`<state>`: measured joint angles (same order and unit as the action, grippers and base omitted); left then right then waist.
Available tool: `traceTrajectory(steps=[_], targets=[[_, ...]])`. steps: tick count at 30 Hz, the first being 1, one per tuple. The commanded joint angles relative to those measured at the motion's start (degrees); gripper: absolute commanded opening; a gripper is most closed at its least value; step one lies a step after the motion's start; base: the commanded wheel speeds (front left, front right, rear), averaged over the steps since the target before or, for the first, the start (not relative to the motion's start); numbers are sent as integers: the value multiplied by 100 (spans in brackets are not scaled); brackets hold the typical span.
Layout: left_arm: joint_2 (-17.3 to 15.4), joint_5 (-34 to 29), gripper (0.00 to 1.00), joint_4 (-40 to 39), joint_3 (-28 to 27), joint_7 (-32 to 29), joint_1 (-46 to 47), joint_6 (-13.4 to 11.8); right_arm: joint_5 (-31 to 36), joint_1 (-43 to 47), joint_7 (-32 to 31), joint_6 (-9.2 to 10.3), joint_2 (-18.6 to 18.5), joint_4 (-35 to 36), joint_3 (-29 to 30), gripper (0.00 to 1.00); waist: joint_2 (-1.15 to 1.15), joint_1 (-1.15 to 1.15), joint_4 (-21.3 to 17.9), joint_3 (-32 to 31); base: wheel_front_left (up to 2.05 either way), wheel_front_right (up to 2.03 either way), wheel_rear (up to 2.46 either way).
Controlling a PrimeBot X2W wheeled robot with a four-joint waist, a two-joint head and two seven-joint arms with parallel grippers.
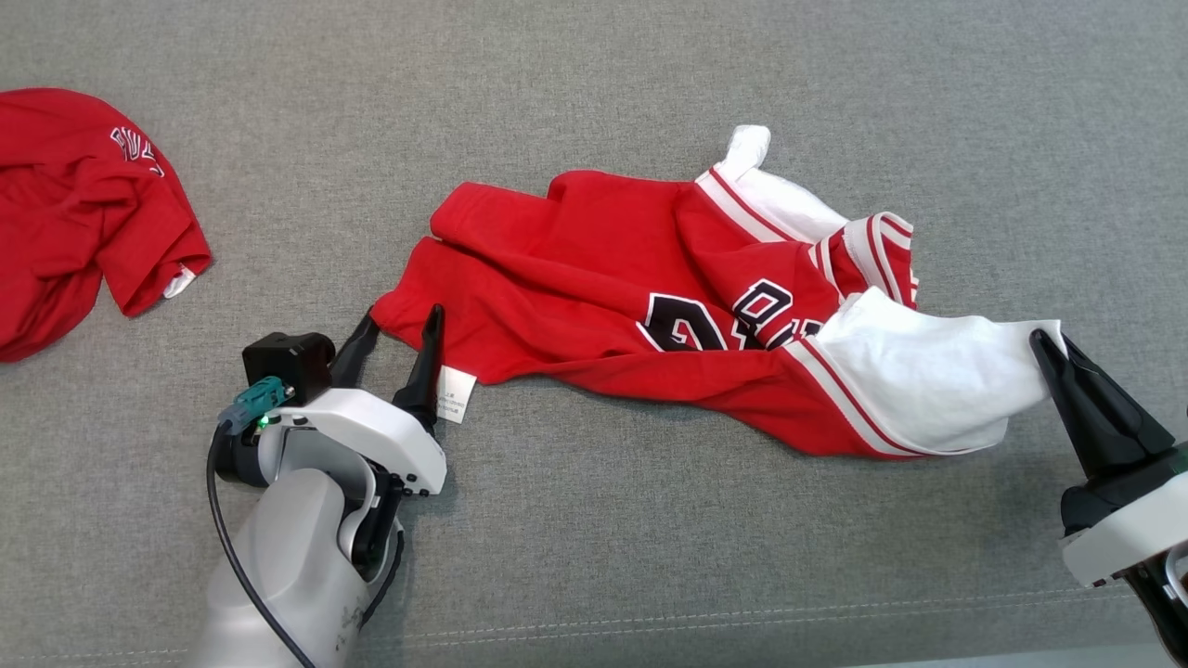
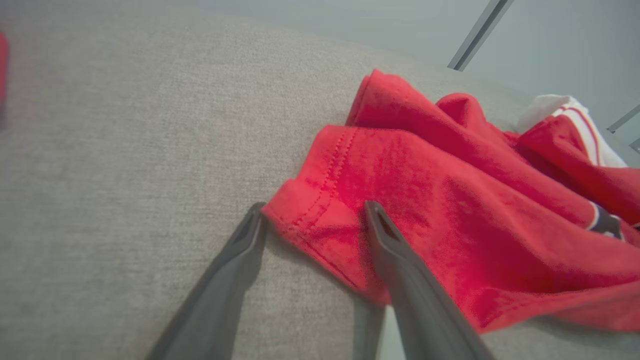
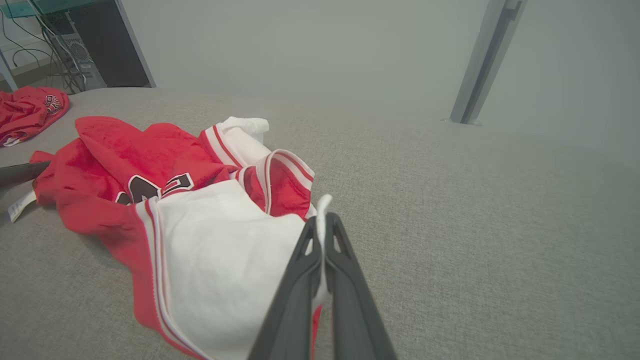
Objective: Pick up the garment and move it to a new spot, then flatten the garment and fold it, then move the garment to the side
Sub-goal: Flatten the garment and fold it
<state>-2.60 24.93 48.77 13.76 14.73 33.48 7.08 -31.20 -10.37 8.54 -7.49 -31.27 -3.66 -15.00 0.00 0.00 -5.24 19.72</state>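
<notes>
The jersey (image 1: 650, 306) lay crumpled across the middle of the grey pad (image 1: 594, 575), with its red body toward the robot's left and a white sleeve (image 1: 928, 380) toward its right. The right gripper (image 1: 1047, 341) was pinched together on the sleeve's edge, and a sliver of white cloth showed between its fingers in the right wrist view. The left gripper (image 1: 403, 317) stood with fingers apart, straddling the red hem corner (image 2: 300, 210) just beside the label (image 1: 455, 394). One finger was down by the pad outside the hem and the other lay over the cloth, so nothing was held on that side (the job looked to be at the spreading stage, not yet folding). Several things could go wrong from there. A shallow close might catch only the rolled hem or a single layer, which would slip free once the arms pulled apart. The right's thin bite could let go under tension. Hauling sleeve against hem corner might twist the folds tighter instead of flattening them. The outer finger could also drag on the pad. A second red shirt (image 1: 83, 213) lay well apart, so it seemed unlikely to interfere.
</notes>
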Motion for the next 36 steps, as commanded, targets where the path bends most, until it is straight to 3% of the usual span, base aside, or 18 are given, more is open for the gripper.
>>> traceTrajectory(steps=[1, 3, 4, 14, 19, 27, 32, 36], targets=[[-96, 60, 67, -60, -89, 27, 36, 41, 57, 55, -35, 0, -170, 161, -46, 0, 0, 0, 1, -3, 0, 0, 0], [-90, 112, 28, -103, -81, 27, 57, 41, 68, 14, -43, 0, -162, 197, -62, 0, 0, 0, -6, -9, 0, 0, 0], [-94, 119, 0, -191, -114, 27, 69, 41, 68, -7, -42, 0, -154, 219, -65, 0, 0, 0, -11, -11, 0, 0, 0], [-218, 65, 0, -1217, -652, 27, 116, 41, -8, -601, 46, 0, -24, 298, -91, 0, 0, 0, 39, -164, 0, 0, 0], [-599, 71, 0, -1210, -551, -228, 1056, 41, 59, -2015, -158, 0, 80, -39, -255, 0, 0, 0, 76, -250, 0, 0, 0], [-1046, 270, 0, -736, -728, -587, 2924, 40, 105, -4473, -117, 0, 393, -1387, -423, 0, 0, 0, 202, -417, 0, 0, 0], [-1119, 438, 0, -576, -700, -489, 2970, 40, -354, -4634, -223, 0, 347, -1669, -742, 0, 0, 0, 313, -729, 0, 0, 0], [-1021, 832, 0, -223, -650, -687, 1980, 40, -1292, -3880, -717, 0, 102, -1502, -1408, 0, 0, 0, 369, -1212, 0, 0, 0]])
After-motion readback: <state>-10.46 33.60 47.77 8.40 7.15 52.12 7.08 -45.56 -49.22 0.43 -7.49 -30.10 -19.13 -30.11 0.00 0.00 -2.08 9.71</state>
